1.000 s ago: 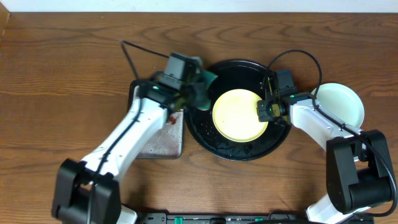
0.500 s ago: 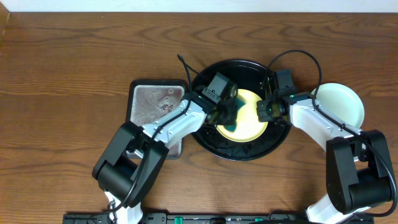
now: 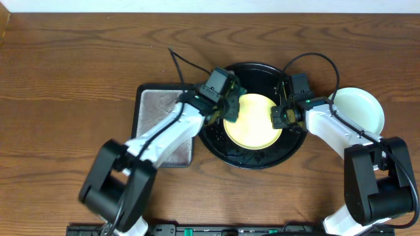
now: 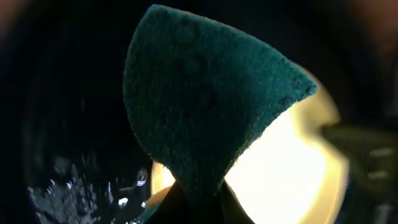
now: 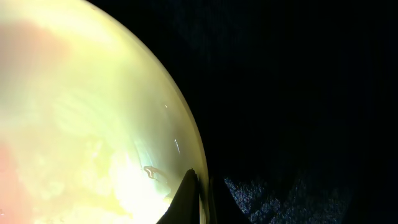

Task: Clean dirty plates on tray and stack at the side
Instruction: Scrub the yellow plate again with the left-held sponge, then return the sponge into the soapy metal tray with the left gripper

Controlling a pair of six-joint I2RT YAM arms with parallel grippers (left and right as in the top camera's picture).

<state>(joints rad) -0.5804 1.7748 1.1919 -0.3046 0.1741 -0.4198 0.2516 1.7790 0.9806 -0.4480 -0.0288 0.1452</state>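
A pale yellow plate lies in the black tray. My right gripper is shut on the plate's right rim; the right wrist view shows its fingers pinching the yellow rim. My left gripper is shut on a dark green sponge and holds it at the plate's left edge. The plate glows behind the sponge in the left wrist view. A pale mint-blue plate sits on the table at the right. A second mint-blue plate cannot be told apart.
A small rectangular grey metal tray lies left of the black tray, under my left arm. Water drops glint on the black tray's floor. Bare wooden table surrounds everything.
My left gripper swung the sponge from the grey tray onto the yellow plate, then drew back to the plate's left edge. My right gripper held still on the rim.
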